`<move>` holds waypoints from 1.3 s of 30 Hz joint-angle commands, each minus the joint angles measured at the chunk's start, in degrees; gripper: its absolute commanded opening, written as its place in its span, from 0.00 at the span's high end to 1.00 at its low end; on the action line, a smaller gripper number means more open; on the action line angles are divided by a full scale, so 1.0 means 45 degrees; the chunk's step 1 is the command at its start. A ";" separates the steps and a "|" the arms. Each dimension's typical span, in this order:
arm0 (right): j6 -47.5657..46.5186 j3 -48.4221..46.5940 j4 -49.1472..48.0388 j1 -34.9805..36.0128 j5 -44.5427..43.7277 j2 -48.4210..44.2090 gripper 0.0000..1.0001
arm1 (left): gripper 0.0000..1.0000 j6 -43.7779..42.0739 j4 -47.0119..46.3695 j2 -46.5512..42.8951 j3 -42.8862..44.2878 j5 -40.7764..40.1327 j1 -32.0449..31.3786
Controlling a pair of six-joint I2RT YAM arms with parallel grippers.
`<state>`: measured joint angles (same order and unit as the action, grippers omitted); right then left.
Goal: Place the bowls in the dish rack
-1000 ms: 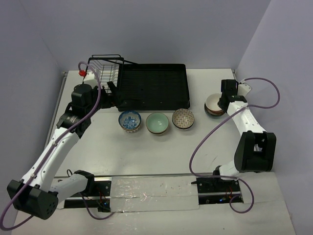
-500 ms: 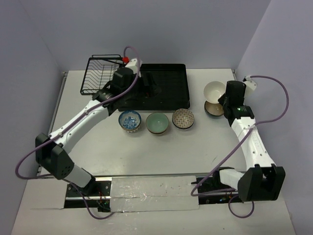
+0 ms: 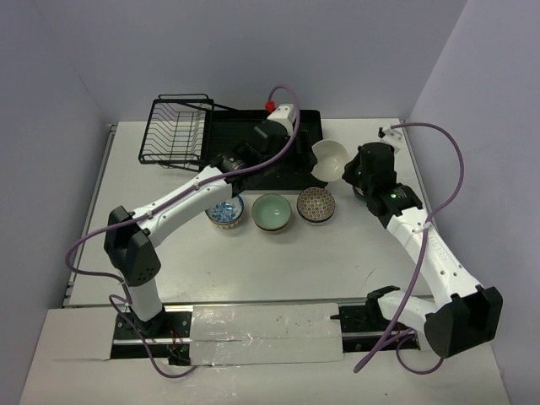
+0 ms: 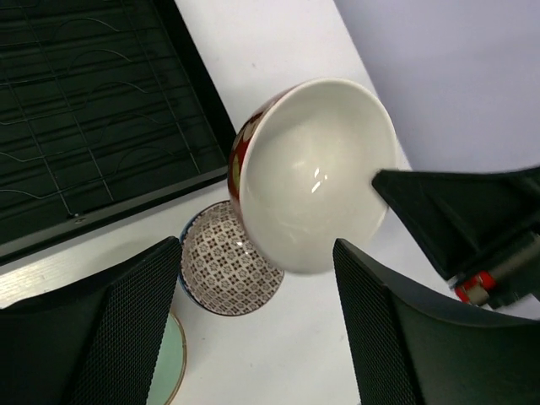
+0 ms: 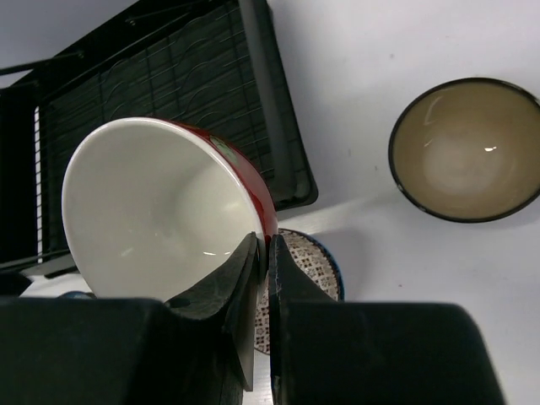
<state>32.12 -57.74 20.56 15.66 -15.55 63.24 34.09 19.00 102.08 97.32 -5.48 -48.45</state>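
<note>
My right gripper (image 5: 263,253) is shut on the rim of a bowl, red outside and white inside (image 5: 160,219). It holds the bowl tilted in the air by the right end of the dish rack's black tray (image 3: 232,135), above a brown-patterned bowl (image 3: 315,204). The held bowl (image 3: 328,159) shows in the left wrist view (image 4: 312,173) too. My left gripper (image 4: 257,337) is open and empty, hovering over the tray's right end and facing that bowl. The wire basket (image 3: 177,131) joins the tray's left end.
A green bowl (image 3: 272,212) and a blue-patterned bowl (image 3: 224,209) sit in a row with the patterned bowl in front of the tray. A dark bowl with a tan inside (image 5: 466,149) sits on the table at the right, under my right arm.
My right gripper lifted the white bowl out of the dark bowl and carried it left toward the tray. My left arm swung from the rack's left side across to the tray's right end.
</note>
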 commanded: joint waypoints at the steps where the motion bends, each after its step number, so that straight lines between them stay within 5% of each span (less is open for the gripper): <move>1: 0.0440 -0.0373 -0.1599 0.0464 -0.0235 -0.0500 1.00 | 0.23 -0.0328 0.0326 0.0283 0.0873 -0.1633 -0.0268; 17: 0.0499 -0.0431 -0.1716 0.1207 -0.0567 -0.0324 1.00 | 0.51 -0.0797 0.1323 0.1592 0.1928 -0.3275 -0.0719; 26: 0.0382 -0.0490 -0.1755 0.1773 -0.0821 -0.0148 1.00 | 0.96 -0.0758 0.1246 0.1495 0.1753 -0.3782 -0.0738; 29: 0.0363 -0.0471 -0.1872 0.1969 -0.0569 -0.0128 1.00 | 1.00 -0.1011 0.1323 0.1339 0.1733 -0.4230 -0.0738; 33: 0.0187 -0.0412 -0.2107 0.1989 0.0426 -0.0265 0.63 | 1.00 -0.1616 0.1382 0.0735 0.1519 -0.5343 -0.0738; 34: 0.0148 -0.0412 -0.2204 0.1989 0.0893 -0.0381 0.44 | 1.00 -0.1792 0.1363 0.0598 0.1460 -0.5597 -0.0719; 37: -0.0047 -0.0315 -0.2496 0.1989 0.1577 -0.0867 0.13 | 1.00 -0.2417 0.1207 -0.0280 0.0934 -0.6885 -0.0524; 39: -0.0320 -0.0295 -0.2478 0.1989 0.1736 -0.1201 0.01 | 1.00 -0.3061 0.0954 -0.1253 0.0290 -0.7801 -0.0095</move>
<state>32.45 -57.76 14.09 24.23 -11.11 61.60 24.71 27.75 106.83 99.39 -31.14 -51.05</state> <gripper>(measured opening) 0.957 0.095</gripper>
